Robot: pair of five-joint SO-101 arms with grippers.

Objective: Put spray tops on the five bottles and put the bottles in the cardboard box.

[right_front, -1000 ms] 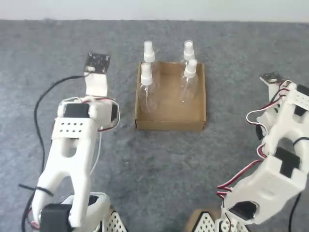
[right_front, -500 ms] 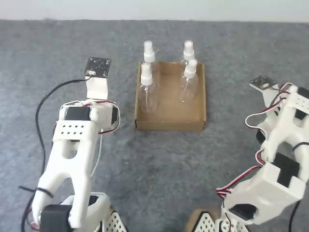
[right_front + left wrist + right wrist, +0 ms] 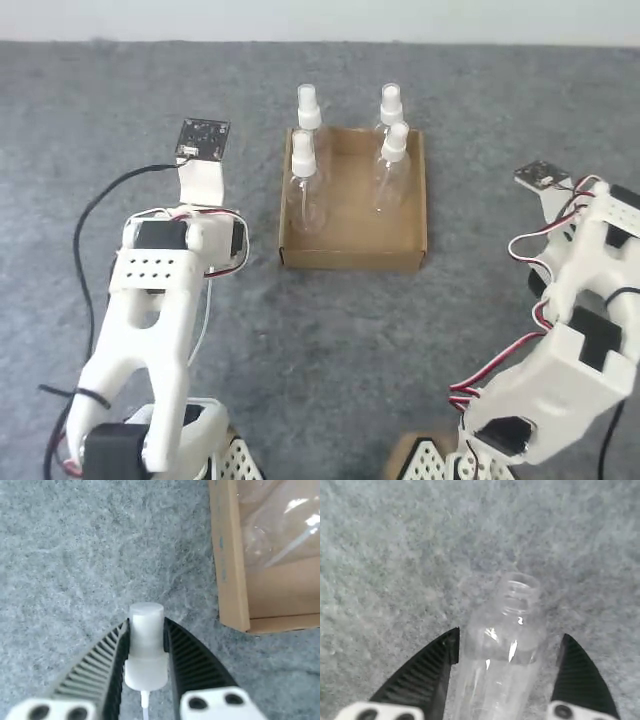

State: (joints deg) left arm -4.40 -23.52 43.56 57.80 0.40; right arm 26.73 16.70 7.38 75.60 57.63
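While the left gripper (image 3: 146,625) is pinching the one loose spray top (image 3: 146,652) tight between its ribbed fingers, the top's long axis is running straight out from the wrist. Its cap end is pointing away and its thin dip tube (image 3: 144,706) is trailing back toward the camera. It is hanging over grey carpet (image 3: 70,550) near the cardboard box (image 3: 229,560).

The right gripper (image 3: 510,636) is standing spread wide around the one uncapped bottle (image 3: 495,677). That bottle's long axis is lying along the fingers, with the open neck pointing away from the wrist and a clear gap showing beside one finger.

In the high view, four capped bottles (image 3: 303,195) are standing upright with nozzles up. Two are sitting inside the box, one by each side wall. The other two are standing at its far edge, and whether they are inside or just behind it cannot be told. That is making five bottles, one box and two arms.
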